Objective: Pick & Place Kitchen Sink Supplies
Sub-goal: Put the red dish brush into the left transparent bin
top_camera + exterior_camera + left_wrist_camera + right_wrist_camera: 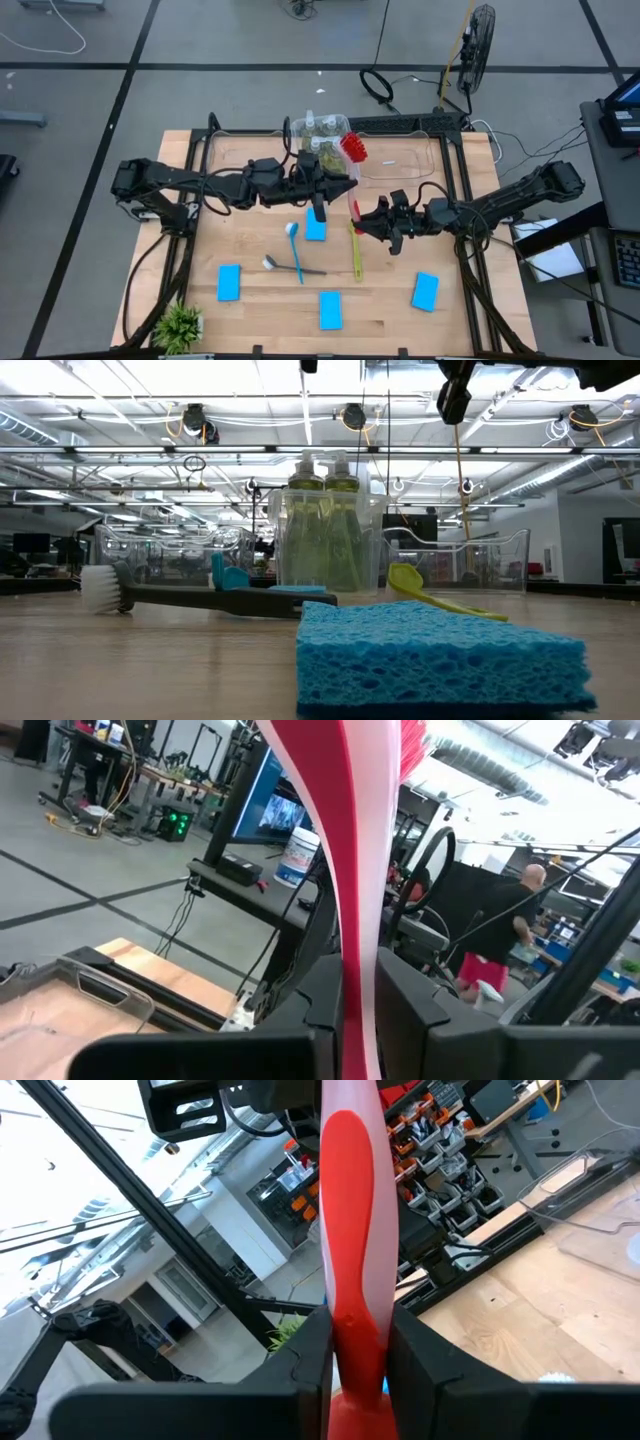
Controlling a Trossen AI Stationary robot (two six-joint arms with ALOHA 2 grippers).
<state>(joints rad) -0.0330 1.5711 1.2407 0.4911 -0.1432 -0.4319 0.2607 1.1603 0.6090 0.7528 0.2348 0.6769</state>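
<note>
Hands L (pixel 338 186) & R (pixel 368 222) both clamp red brush (pixel 353 170) above mid-table, w/ bin (pixel 400 158) edge close.

1. The left arm reaches in from the left, its left pincer (pixel 345 182) clamped on the red brush (pixel 353 170) near the bristle end.
2. The right arm reaches from the right, its right pincer (pixel 362 222) clamped on the handle's lower end.
</note>
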